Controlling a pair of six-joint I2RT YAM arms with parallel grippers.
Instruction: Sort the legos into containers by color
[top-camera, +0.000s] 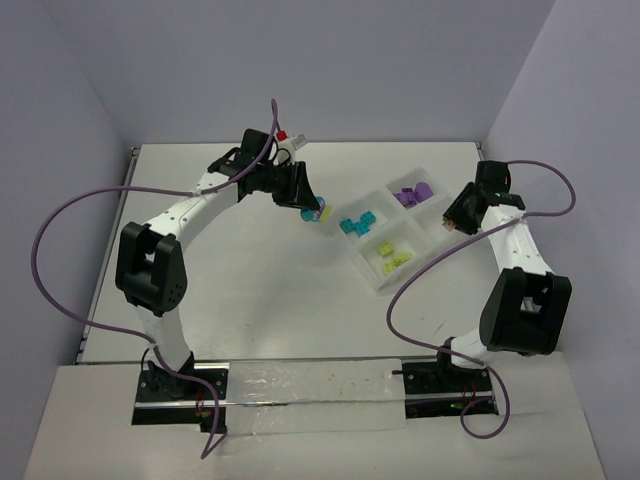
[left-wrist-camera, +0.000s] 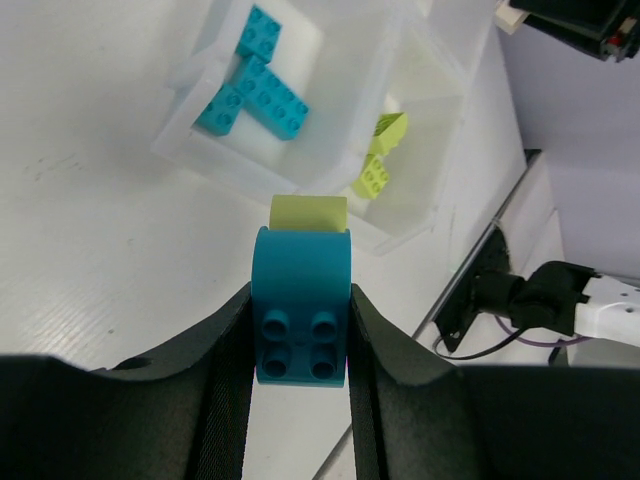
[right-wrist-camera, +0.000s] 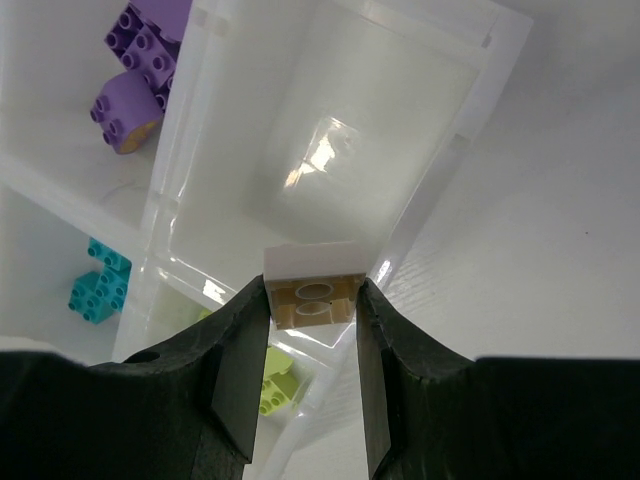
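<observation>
Above the table (top-camera: 250, 300), in the top view, the left gripper (top-camera: 308, 207) is seen just left of the clear tray (top-camera: 375, 283). The right gripper (top-camera: 455, 222) is held over the tray's right edge. Purple bricks (top-camera: 412, 195), cyan bricks (top-camera: 355, 225) and lime bricks (top-camera: 390, 257) are kept in separate compartments.

From the left wrist, a cyan brick (left-wrist-camera: 300, 300) with a lime piece (left-wrist-camera: 308, 213) at its far end is seen clamped between the left gripper's (left-wrist-camera: 300, 330) fingers, short of the tray (left-wrist-camera: 185, 135).

From the right wrist, a tan-and-white brick (right-wrist-camera: 312, 265) is seen gripped between the right gripper's (right-wrist-camera: 312, 310) fingers, above a tray (right-wrist-camera: 430, 190) compartment. Purple bricks (right-wrist-camera: 140, 60) are seen in the compartment beyond.
</observation>
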